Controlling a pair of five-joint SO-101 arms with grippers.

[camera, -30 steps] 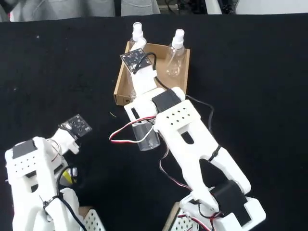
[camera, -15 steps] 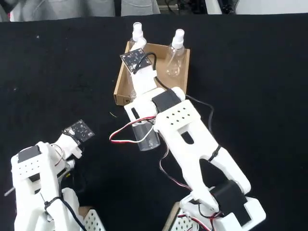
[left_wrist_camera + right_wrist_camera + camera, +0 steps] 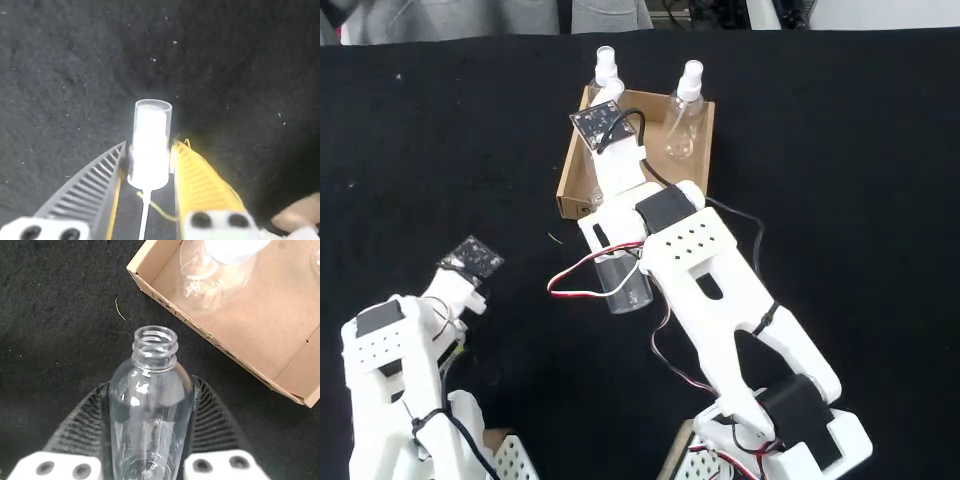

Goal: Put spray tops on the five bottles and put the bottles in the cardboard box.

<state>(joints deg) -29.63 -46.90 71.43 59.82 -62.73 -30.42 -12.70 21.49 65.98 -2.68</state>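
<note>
Two capped bottles, one (image 3: 686, 115) at the far right of the cardboard box (image 3: 567, 180) and another (image 3: 606, 65) at its far left corner, look done already (there might be a third tucked behind the right arm's camera, can't really tell). The right gripper (image 3: 151, 385) has its jaws closed around the body of an open bottle (image 3: 150, 410). It's held just beside the box's near wall over the black table (image 3: 840, 200), with the bare neck poking out past the fingertips. My guess is it's gripped high on the body, though the threads stay free for a top. The left gripper (image 3: 149, 149) is well apart from it, down at the near left of the table. Its jaws are pinched narrow on a white spray top (image 3: 151, 125), clear cap pointing away and the thin dip tube (image 3: 144, 215) trailing back between the fingers. So I'd say we're at the bring-them-together step for this bottle. The fiddly bit will be getting that skinny tube into the neck first, since it flexes and could easily catch on the rim.
</note>
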